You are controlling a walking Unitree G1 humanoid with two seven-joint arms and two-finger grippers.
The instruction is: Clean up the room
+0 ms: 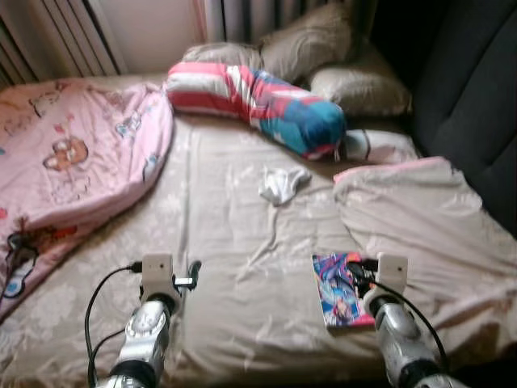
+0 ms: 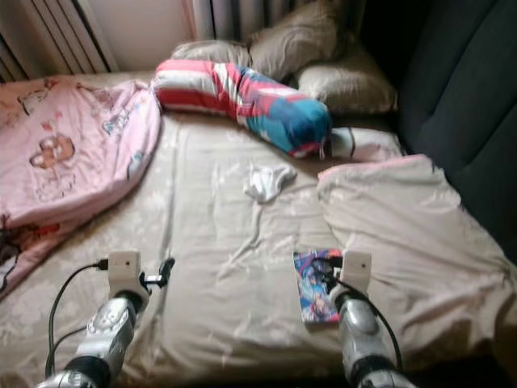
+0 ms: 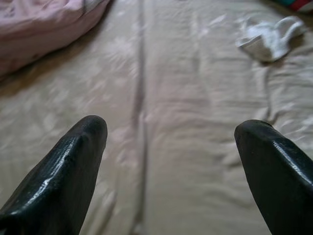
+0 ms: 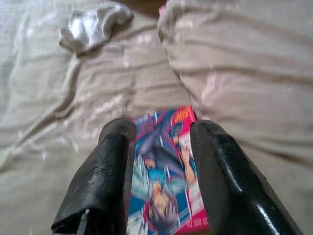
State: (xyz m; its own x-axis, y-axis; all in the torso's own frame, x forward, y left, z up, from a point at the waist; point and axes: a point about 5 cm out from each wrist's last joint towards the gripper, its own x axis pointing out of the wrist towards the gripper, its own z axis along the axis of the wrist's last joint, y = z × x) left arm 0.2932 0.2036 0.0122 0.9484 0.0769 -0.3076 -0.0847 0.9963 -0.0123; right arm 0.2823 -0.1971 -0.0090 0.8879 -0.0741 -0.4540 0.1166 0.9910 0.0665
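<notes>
Right gripper (image 4: 159, 142), narrowly parted, hovers over the book (image 1: 339, 289) on the bed (image 1: 234, 242); left gripper (image 3: 171, 147) spreads wide, empty.

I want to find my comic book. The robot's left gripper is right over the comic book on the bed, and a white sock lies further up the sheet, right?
Not quite. It is the right gripper that is over the comic book, with its fingers open either side of it in the right wrist view. The left gripper is over bare sheet. The white sock does lie further up the sheet.
</notes>
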